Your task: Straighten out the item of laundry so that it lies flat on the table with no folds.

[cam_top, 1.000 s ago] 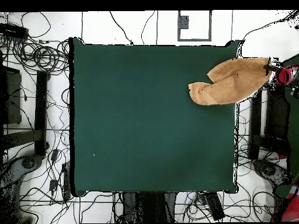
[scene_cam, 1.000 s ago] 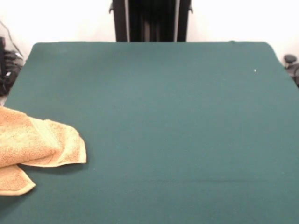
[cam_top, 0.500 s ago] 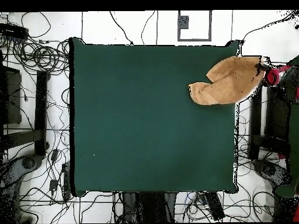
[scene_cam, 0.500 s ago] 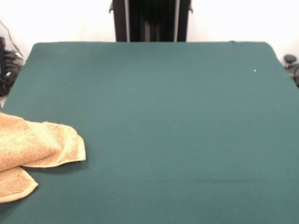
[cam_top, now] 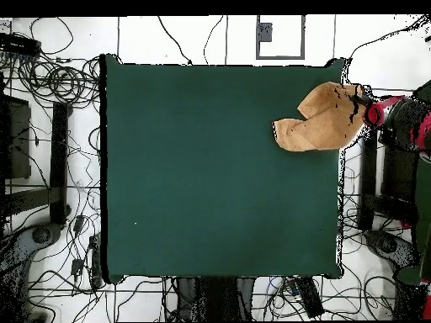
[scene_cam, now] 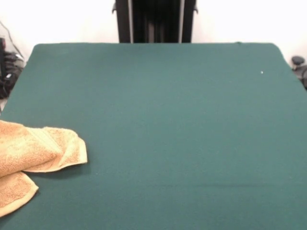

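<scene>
The tan terry-cloth towel (scene_cam: 33, 152) lies crumpled and folded over itself at the left edge of the green table (scene_cam: 172, 120), running out of the front view. In the overhead view the towel (cam_top: 318, 123) sits at the table's (cam_top: 210, 185) upper right edge, part of it over the edge. My gripper (cam_top: 364, 103), at the end of the red arm (cam_top: 396, 113), is at the towel's outer end beyond the table edge and seems shut on it. The front view does not show my gripper. I see no tag.
The black pedestal (scene_cam: 154, 21) stands behind the table's far side. Tangled cables (cam_top: 50, 84) and black equipment (cam_top: 17, 126) lie on the floor around the table. A small white speck (scene_cam: 261, 72) is on the felt.
The arm and the towel's outer end have moved in towards the table. The towel has bunched shorter, and its near flap has slid lower in the front view.
</scene>
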You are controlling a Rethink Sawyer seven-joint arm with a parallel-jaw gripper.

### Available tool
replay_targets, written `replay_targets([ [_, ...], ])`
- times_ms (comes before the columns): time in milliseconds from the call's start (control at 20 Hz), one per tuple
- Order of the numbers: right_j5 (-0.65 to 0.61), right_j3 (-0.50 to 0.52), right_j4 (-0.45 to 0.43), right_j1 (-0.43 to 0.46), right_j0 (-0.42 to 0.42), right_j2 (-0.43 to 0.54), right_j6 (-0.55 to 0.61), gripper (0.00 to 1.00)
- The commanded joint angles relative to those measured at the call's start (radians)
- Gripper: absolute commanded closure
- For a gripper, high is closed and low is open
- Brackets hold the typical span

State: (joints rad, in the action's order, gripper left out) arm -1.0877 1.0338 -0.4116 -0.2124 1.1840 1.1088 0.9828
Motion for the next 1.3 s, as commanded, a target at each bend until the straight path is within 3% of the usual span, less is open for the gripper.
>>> replay_targets([
  [50, 0.057, 0.165, -0.006, 0.012, -0.023, -0.057, -0.077, 1.00],
  [350, 0.080, 0.181, -0.014, 0.015, -0.017, -0.058, -0.083, 1.00],
  [400, 0.080, 0.180, -0.014, 0.015, -0.018, -0.059, -0.083, 0.00],
  [1050, 0.082, 0.186, -0.005, 0.016, -0.020, -0.055, -0.077, 0.00],
  [1300, 0.123, 0.213, -0.024, -0.036, -0.036, -0.068, -0.006, 0.00],
])
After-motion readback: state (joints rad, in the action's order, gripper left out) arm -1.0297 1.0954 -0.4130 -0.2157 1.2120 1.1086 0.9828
